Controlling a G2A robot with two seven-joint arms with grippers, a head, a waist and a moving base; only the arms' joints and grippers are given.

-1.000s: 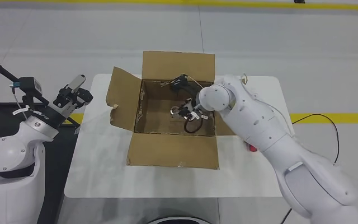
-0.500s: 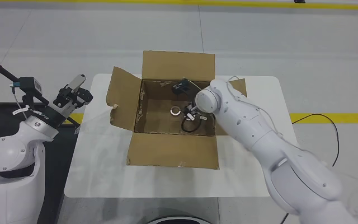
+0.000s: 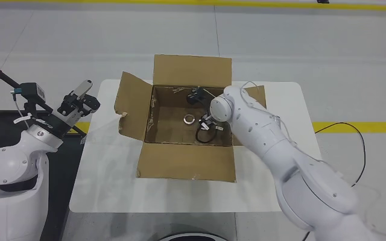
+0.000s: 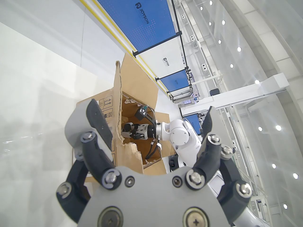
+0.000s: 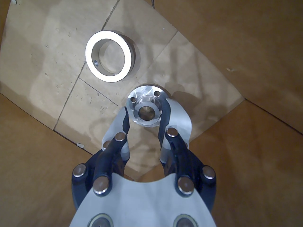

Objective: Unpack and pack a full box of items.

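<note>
1. Top view – the open cardboard box (image 3: pixel 186 159) sits mid-table (image 3: pixel 108 187). The right arm reaches into it, its right gripper (image 3: pixel 205 125) low over the box floor. A metal ring (image 3: pixel 189 118) lies there, just at the gripper's 10 o'clock. The left gripper (image 3: pixel 81 99) hangs off the table edge, at the box's 9 o'clock.
2. Left wrist view – the left gripper (image 4: pixel 152 114) is spread wide and holds nothing.
3. Right wrist view – the right gripper (image 5: pixel 144 113) is parted, with one finger on either side of a flanged metal hub (image 5: pixel 146 100) on the box floor. I cannot tell whether the fingers touch it. The metal ring (image 5: pixel 109 55) lies flat close beside the hub, apart from it.
</note>
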